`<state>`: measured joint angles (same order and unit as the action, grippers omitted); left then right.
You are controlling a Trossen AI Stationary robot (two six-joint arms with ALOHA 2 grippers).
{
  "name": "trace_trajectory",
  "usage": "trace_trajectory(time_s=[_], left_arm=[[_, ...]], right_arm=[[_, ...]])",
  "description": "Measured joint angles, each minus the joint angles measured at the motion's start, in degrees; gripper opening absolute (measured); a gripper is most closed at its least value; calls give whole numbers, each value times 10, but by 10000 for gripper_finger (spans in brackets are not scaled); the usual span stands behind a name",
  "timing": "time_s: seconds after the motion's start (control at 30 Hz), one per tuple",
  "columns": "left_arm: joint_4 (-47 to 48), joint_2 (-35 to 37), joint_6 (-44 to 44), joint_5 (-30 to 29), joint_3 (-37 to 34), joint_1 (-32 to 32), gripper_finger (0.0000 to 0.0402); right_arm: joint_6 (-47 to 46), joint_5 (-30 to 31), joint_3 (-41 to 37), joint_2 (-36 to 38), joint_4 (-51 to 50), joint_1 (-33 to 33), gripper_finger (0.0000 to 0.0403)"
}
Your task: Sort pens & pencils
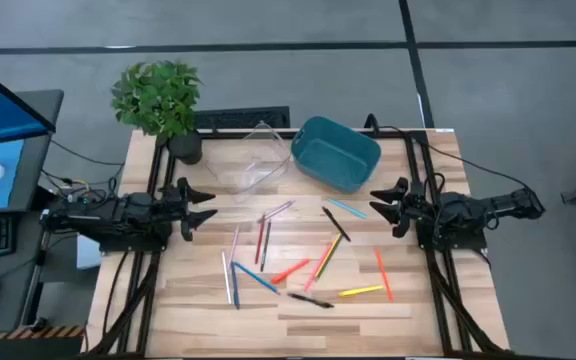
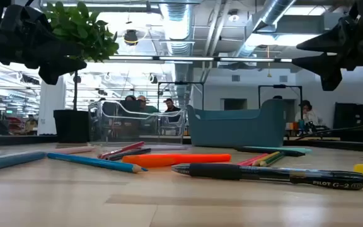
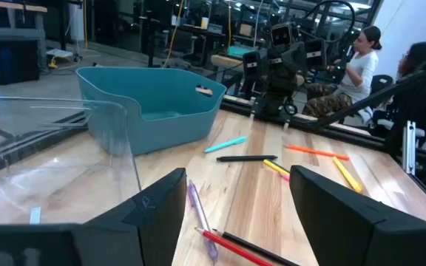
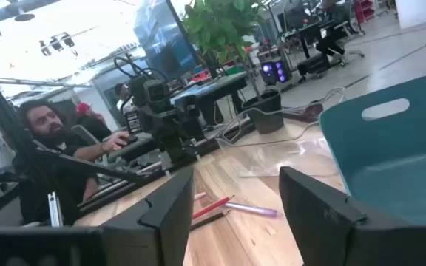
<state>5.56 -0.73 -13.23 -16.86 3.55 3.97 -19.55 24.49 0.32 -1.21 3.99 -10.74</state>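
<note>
High view shows sorting not begun: the pens & pencils [image 1: 298, 262] all lie scattered on the desk [image 1: 198, 310], the teal bin [image 1: 335, 152] and clear bin [image 1: 253, 160] look empty, both arms' jaws spread, holding nothing.

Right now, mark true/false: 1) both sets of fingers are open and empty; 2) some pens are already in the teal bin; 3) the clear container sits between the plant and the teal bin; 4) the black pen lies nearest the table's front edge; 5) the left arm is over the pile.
1) True: left gripper and right gripper hold nothing.
2) False: teal bin looks empty; pens and pencils lie on the table.
3) True: clear container lies beside the plant.
4) True: black pen.
5) False: it waits at the left edge.
</note>
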Motion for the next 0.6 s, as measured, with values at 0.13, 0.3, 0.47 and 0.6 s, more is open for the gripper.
trace_trajectory(time_s=[0.13, 0.3, 0.47, 0.6], left_arm=[[0, 0, 0, 0, 0, 0, 233], [0, 0, 0, -3, 0, 0, 233], [-18, 0, -34, -15, -2, 0, 233], [-137, -2, -73, -5, 6, 0, 233]], right_arm=[[0, 0, 0, 0, 0, 0, 221], [0, 0, 0, 0, 0, 0, 221], [-14, 17, 0, 0, 43, 0, 221], [-13, 18, 26, -1, 102, 0, 221]])
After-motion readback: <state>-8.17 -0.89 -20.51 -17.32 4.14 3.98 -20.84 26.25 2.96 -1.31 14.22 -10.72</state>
